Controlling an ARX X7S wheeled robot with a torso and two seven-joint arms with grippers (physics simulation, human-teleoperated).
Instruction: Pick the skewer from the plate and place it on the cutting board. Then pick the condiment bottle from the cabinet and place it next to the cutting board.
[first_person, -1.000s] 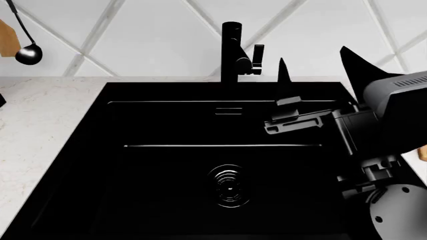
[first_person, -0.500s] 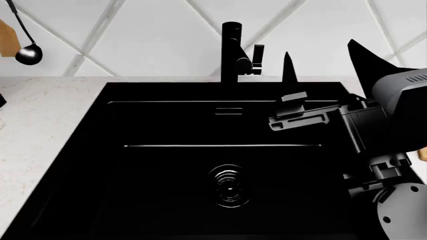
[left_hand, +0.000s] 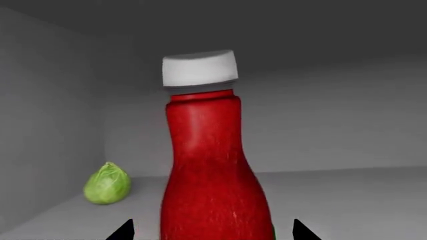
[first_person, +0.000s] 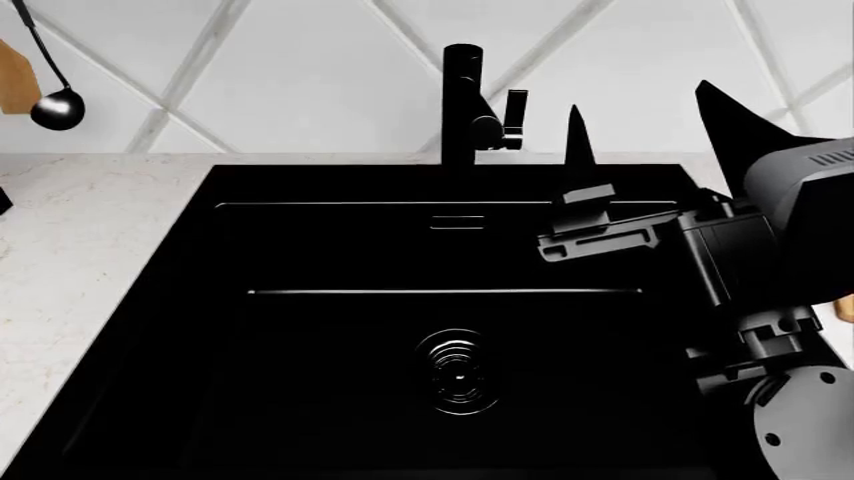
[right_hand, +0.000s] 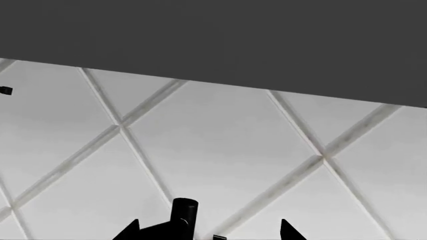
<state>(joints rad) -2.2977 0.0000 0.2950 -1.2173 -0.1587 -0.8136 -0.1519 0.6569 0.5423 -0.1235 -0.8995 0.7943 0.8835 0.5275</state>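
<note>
Second step in hand: fetching the condiment bottle (left_hand: 212, 165). It stands upright inside the cabinet (left_hand: 60, 125), a green vegetable (left_hand: 107, 183) beside it. Left gripper (left_hand: 210, 231) open, tips either side of the bottle. Right gripper (first_person: 641, 130) idle, spread, above the sink (first_person: 441, 330). Next: close, lift out.

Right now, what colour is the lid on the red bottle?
White; the condiment bottle's cap shows best in the left wrist view.

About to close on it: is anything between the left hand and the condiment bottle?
Nothing visible. In the left wrist view the condiment bottle stands directly ahead between the left hand tips. The small cabbage sits off to the side, by the cabinet wall.
</note>
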